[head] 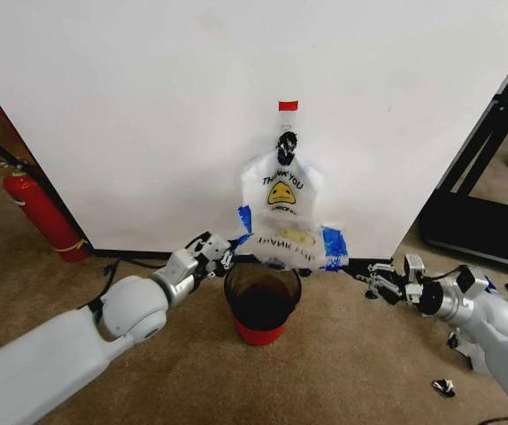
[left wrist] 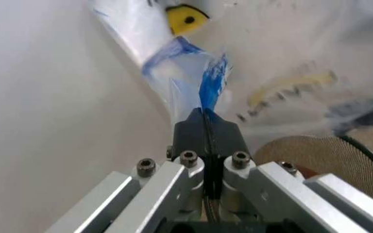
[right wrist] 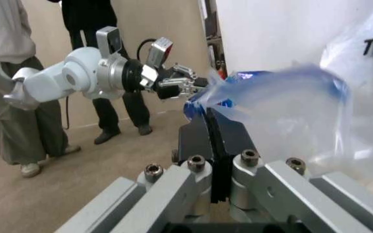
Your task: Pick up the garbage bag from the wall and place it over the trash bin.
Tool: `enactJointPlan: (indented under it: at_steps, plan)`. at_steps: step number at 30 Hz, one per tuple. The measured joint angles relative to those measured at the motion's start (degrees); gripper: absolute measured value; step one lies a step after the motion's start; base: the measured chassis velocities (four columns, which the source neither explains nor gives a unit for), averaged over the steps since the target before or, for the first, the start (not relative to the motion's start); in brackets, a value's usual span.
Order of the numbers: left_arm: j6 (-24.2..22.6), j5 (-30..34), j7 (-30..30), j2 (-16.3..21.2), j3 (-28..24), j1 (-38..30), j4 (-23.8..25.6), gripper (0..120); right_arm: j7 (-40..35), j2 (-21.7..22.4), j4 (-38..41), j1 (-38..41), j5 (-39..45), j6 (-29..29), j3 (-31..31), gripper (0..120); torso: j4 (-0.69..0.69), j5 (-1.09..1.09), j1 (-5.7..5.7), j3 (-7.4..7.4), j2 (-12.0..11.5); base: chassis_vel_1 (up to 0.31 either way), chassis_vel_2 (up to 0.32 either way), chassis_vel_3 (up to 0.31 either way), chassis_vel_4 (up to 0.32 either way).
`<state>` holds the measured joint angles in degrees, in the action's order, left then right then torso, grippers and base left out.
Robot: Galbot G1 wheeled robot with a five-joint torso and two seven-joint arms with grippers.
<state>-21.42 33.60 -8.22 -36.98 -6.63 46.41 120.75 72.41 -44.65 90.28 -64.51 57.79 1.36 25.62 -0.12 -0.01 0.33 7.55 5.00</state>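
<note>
Bag [head: 280,190] hanging above the bin [head: 261,305] is looking light, limp and slippery; left tool [head: 226,252] is pinching its blue corner, right tool [head: 376,285] is pinching the other blue corner, so bunched corners are looking safest to grip.

White rounded arms, silver wrists, black fingers [left wrist: 206,133], hex screws, black cables

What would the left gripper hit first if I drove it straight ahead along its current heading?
The left gripper, shut on the garbage bag at its blue edge, would push into more of that bag first; the wall looks close behind it, though depth is unclear.
</note>
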Motion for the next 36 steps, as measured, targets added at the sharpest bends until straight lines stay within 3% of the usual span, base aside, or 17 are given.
enactJointPlan:
  at_steps: [6,11,20,29,36]
  plan:
    - [2.9,-1.1,0.2,-0.3,7.9,5.4,5.3,0,-7.4,-0.2,4.3,-1.4,3.1,3.9,0.0,0,0.0,0.0,0.0,0.0,0.0,0.0,0.0,0.0,0.0]
    - [4.0,-1.2,0.2,-1.6,11.5,6.9,9.0,0,-12.0,-0.8,6.7,-0.6,4.1,6.1,-1.3,0,-0.01,0.02,0.0,0.01,0.0,0.0,0.0,0.0,0.0]
    - [0.3,-0.6,-1.9,-2.8,13.8,5.5,14.6,0,-17.5,-0.6,11.4,2.4,9.0,6.0,-1.0,0,-0.01,0.01,0.01,0.01,0.0,0.0,0.0,0.0,0.0]
    - [-5.3,0.2,-5.5,-4.8,16.2,4.2,15.3,0,-21.1,-0.7,10.4,4.5,11.0,6.0,-2.6,0,-0.01,0.01,0.01,0.01,0.0,0.0,0.0,0.0,0.0]
    - [-5.5,0.9,-5.6,-5.1,16.6,3.4,14.7,0,-21.8,-1.7,9.1,6.6,10.9,6.0,-3.8,0,-0.01,0.01,0.01,0.01,0.0,0.0,0.0,0.0,0.0]
